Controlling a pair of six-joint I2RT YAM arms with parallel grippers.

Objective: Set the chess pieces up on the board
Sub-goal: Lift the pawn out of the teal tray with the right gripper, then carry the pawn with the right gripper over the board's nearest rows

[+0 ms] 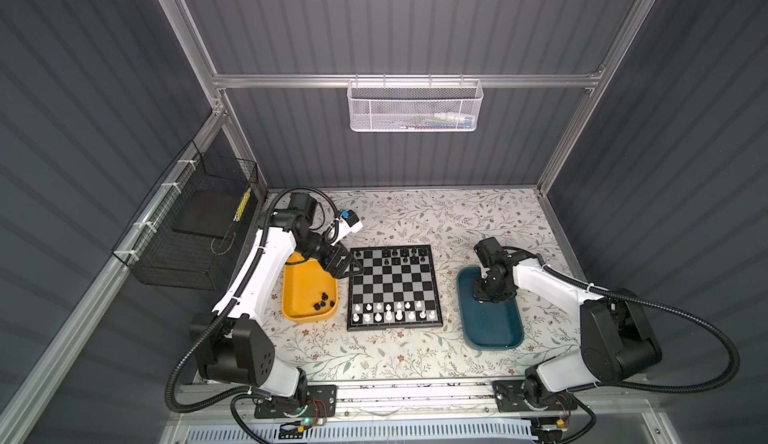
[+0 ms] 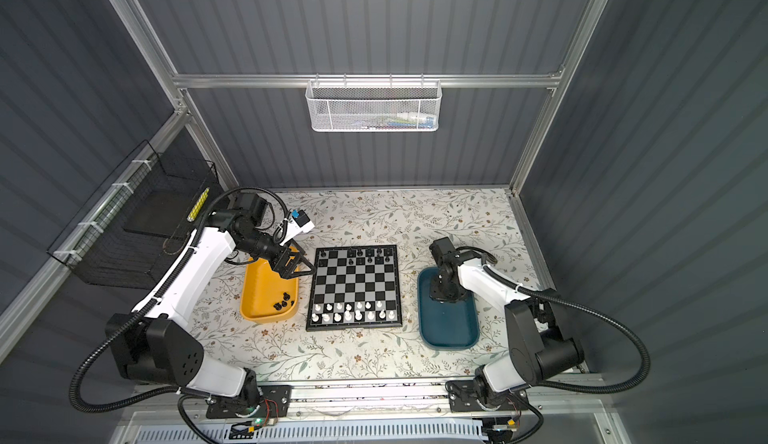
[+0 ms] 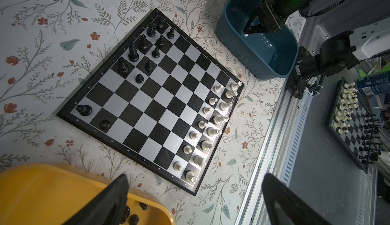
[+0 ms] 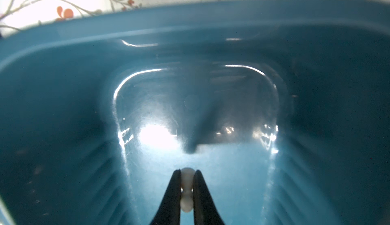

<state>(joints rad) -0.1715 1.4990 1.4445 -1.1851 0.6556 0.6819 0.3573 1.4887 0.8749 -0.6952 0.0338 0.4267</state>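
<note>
One white piece (image 4: 186, 202) is pinched by the right gripper (image 4: 187, 172) inside the teal tray (image 4: 190, 23), at three o'clock of the board (image 1: 392, 284), the left gripper (image 1: 356, 264) being spread at ten o'clock; lifting and placement on a vacant near-rank square are judged due next.

board (image 1: 394, 292): black and silver-grey chequers, black rim
chess pieces (image 3: 219, 119): white on one side of it, black on the other
my right fingers (image 4: 173, 194): black, with a white piece (image 4: 186, 174) between them
left tray (image 1: 299, 292): yellow, black pieces in it
right tray (image 1: 494, 329): teal, glossy
surface (image 1: 415, 354): pale, patterned with grey-green leafy sprigs and small red-brown flowers
</note>
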